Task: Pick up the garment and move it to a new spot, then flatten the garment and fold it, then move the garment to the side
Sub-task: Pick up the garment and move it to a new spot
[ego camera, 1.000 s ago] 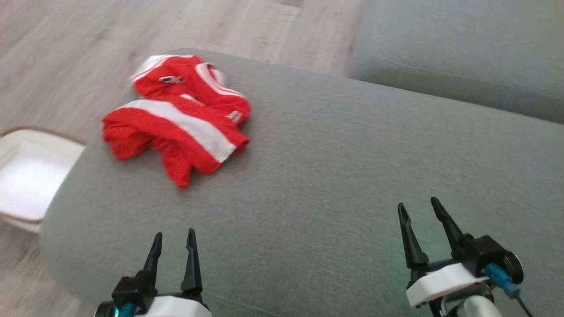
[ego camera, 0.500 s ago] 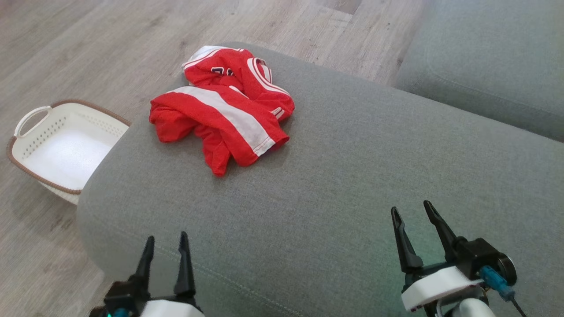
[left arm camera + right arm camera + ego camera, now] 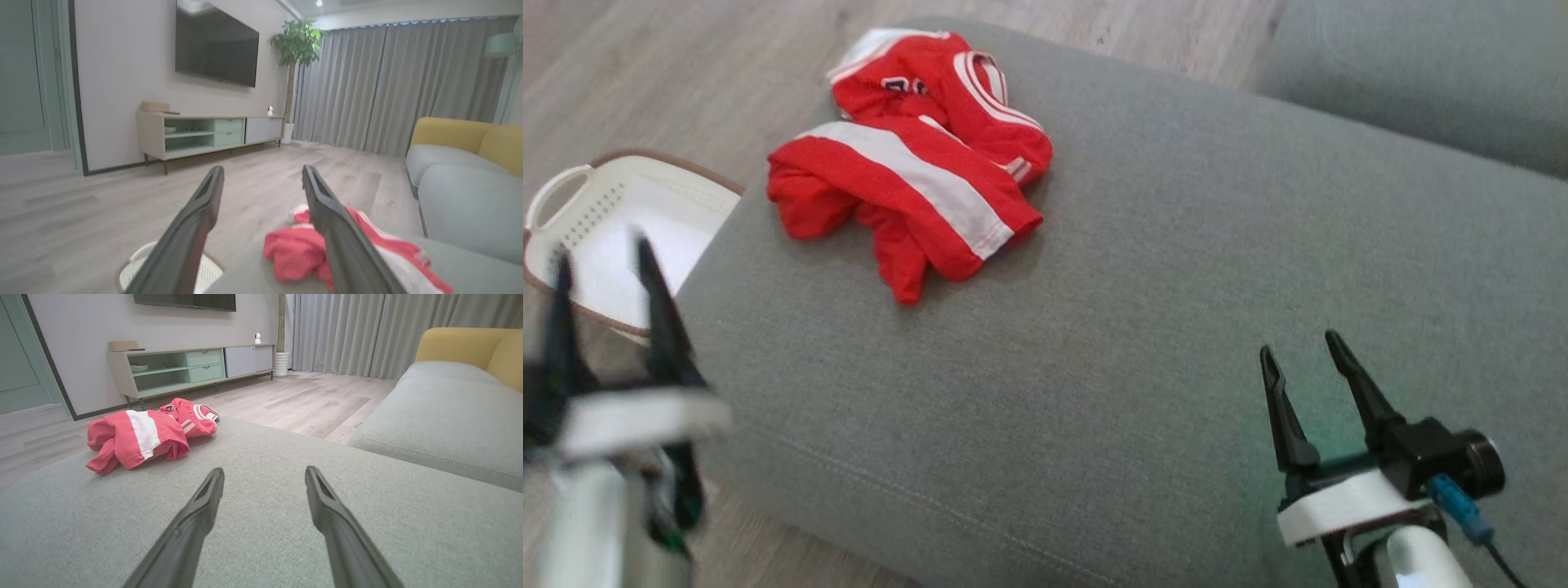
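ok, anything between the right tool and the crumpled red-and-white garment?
That stretch is bare grey fabric cushion from the right tool to the crumpled red-and-white garment; right wrist view shows it.

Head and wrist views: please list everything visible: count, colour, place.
garment: one, red and white, crumpled on the cushion
cushion: one, grey, under the garment
basket: one, white, brown rim, on the floor left of the cushion
sofa: one, grey and yellow, at right
television: one, black, wall-mounted
cabinet: one, pale with green drawers, below the television
plant: one, green, right of the television
curtains: one set, grey, beside the plant
left gripper: one, dark, open, by the basket
right gripper: one, dark, open, over the cushion
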You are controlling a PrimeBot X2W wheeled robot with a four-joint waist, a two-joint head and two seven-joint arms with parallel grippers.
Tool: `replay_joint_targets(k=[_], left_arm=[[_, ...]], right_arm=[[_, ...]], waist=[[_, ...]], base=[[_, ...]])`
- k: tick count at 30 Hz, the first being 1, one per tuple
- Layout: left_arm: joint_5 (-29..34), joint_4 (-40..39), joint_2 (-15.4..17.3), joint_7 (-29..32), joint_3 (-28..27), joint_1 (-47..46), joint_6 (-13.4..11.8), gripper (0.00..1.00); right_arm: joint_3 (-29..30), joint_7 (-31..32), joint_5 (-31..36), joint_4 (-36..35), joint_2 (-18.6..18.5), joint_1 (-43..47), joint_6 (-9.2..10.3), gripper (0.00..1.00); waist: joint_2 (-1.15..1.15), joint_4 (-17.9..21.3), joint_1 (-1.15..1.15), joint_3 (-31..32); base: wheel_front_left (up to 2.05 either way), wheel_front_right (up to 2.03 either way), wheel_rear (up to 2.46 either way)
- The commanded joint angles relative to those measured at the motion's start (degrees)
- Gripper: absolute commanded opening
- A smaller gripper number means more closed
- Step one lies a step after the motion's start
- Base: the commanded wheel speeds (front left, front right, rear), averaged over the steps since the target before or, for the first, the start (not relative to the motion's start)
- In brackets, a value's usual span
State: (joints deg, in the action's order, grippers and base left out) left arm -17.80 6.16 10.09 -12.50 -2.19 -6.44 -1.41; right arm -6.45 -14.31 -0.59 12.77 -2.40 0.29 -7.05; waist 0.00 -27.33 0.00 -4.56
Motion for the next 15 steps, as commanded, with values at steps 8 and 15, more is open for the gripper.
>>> replay_joint_targets(k=[8,15], left_arm=[[-4.51,8.43,10.76,12.10,-4.90,-25.03,2.93,1.00],[-8.94,24.83,10.13,19.52,-4.40,-33.98,3.99,1.00]], right_arm=[[-3.34,1.90,4.08,-9.12,-0.48,-6.04,-0.44,1.00],[-2.85,5.35,6.81,-14.64,-0.48,-6.81,-0.44,1.00]], waist=[[0.00,6.80,0.00,-9.51],[0.00,10.65,0.00,-15.01]], base=[[0.00,0.00,0.00],[0.00,0.00,0.00]])
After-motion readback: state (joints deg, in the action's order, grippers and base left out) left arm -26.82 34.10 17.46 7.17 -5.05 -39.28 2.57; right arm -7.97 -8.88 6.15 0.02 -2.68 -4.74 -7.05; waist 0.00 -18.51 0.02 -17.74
